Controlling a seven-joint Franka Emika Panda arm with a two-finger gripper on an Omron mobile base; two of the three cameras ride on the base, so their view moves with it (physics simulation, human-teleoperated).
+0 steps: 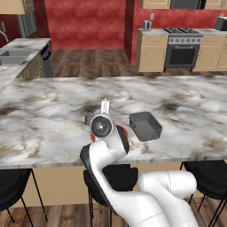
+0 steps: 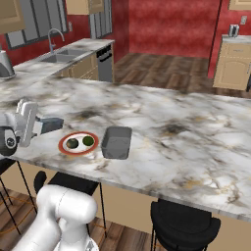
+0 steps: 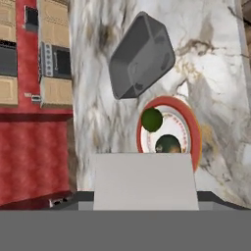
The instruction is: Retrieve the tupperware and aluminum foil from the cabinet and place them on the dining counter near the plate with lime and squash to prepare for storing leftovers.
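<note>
Tupperware [image 2: 116, 142] already sits on dining counter [image 2: 196, 127] just beside plate [image 2: 78, 143]; gripper [image 2: 34, 125] hovers left of plate w/ fingers clamped on aluminum foil [image 3: 143, 180], so lower it flat nr plate, clear of the 2 food pcs, then release.

The dining counter [image 2: 196, 127] is polished grey-white stone, marbled with dark and rusty veins. At the middle of the right base view the tupperware [image 2: 116, 142] looks like matt dark grey plastic, smooth-walled, and the plate [image 2: 78, 143] is smooth, pale with a glossy red rim. The floor [image 1: 93, 60] at upper centre of the left base view is dark plank wood.
</note>
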